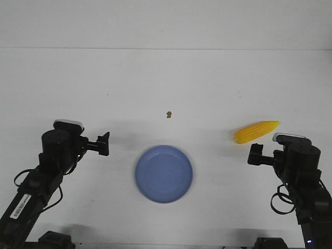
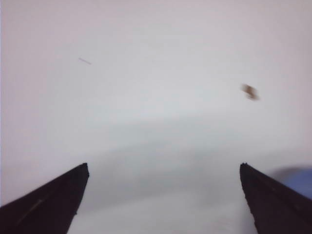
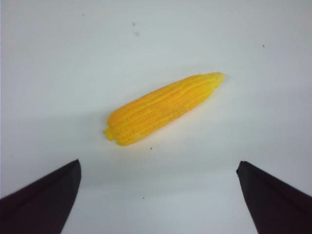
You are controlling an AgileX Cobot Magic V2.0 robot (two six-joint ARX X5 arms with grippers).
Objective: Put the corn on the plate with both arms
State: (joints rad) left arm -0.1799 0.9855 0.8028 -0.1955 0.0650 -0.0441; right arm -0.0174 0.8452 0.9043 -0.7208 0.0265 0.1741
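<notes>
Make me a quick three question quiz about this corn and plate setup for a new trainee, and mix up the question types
1. True or false: the corn already lies on the plate.
2. Multiple choice: which gripper is nearer the corn? A. the left gripper B. the right gripper C. both equally near
3. Fill in: the small brown speck on the table lies beyond the plate, roughly midway between the two ____.

Key
1. False. The corn rests on the table, to the right of the plate and apart from it.
2. B. The right wrist view shows the corn just ahead of its open fingers.
3. arms
</notes>
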